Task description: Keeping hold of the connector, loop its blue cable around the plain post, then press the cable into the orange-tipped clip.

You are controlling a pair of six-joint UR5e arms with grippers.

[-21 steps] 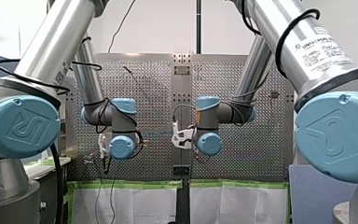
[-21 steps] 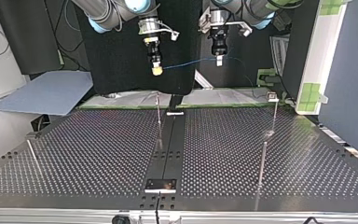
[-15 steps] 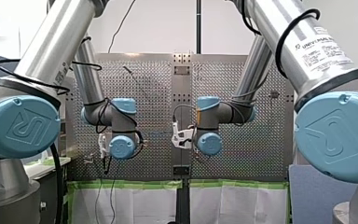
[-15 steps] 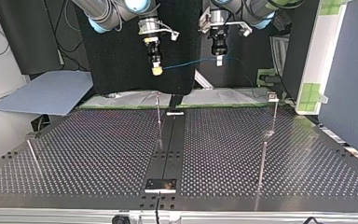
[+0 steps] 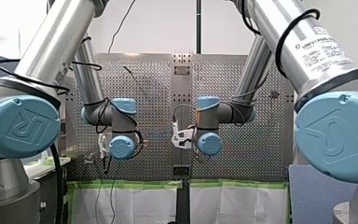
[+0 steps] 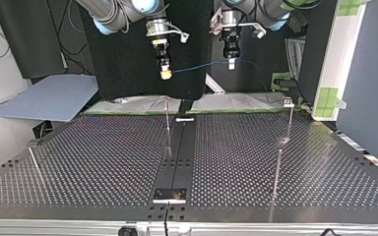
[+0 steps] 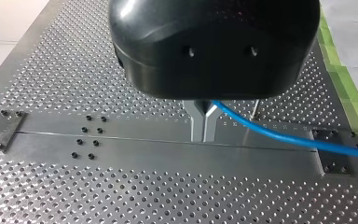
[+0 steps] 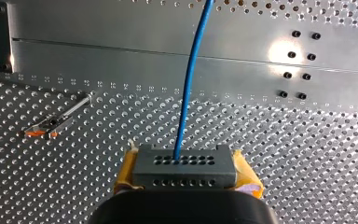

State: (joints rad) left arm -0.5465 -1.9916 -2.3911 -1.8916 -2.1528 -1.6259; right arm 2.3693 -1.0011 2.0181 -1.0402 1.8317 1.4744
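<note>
High above the perforated table (image 6: 103, 162), at the top view's left, my right gripper (image 6: 165, 74) pinches the connector (image 8: 184, 166) in yellow pads (image 8: 123, 179), blue cable (image 6: 197, 66) stretched near-level rightward to my left gripper (image 6: 231, 63), clamped on it, open room beneath.

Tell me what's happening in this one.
My right gripper holds the grey connector between its yellow pads. The blue cable runs from it to my left gripper, whose jaws pinch it. Both hang high above the perforated table; the cable is not yet around a post or in the orange-tipped clip.
</note>
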